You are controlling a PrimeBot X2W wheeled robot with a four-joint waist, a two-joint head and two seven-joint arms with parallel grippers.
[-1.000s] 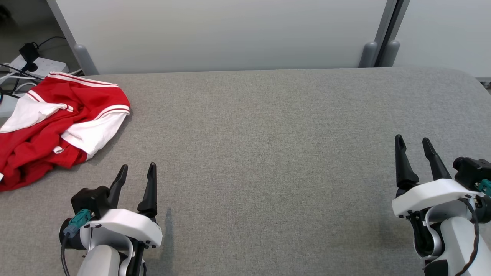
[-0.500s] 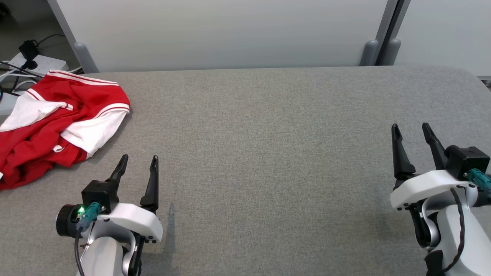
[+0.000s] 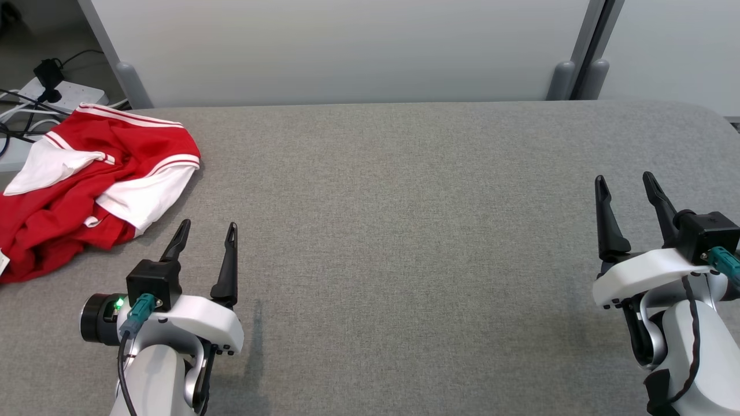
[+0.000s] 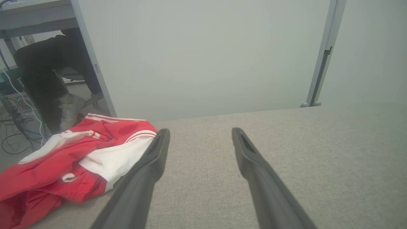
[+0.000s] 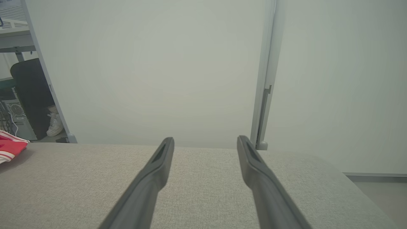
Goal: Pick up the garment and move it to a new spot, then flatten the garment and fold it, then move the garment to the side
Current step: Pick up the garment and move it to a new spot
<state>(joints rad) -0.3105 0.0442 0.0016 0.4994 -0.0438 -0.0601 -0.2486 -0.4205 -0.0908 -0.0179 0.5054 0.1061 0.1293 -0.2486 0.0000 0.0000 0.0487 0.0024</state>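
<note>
1. Red-and-white garment [image 3: 87, 190] runs off the head view's left edge.
2. A finger [image 4: 143, 178] of the left gripper [image 4: 200, 130] covers the garment's white panel edge.
3. Beyond the garment, a desk [image 4: 35, 16] cuts off a seated person [image 4: 41, 79] above the legs.

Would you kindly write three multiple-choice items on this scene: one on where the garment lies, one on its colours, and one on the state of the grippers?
1. Where on the table does the garment lie?
A. at its left edge
B. in its centre
C. at its right edge

2. What colours is the garment?
A. blue and yellow
B. red and white
C. all black

3. How do the left gripper and the right gripper stand?
A. both open and empty
B. both shut on cloth
C. left shut, right open

Answers: 1 A, it is bunched at the left edge in the head view; 2 B, red cloth with white panels and stripes; 3 A, both gape over bare table, holding nothing.
</note>
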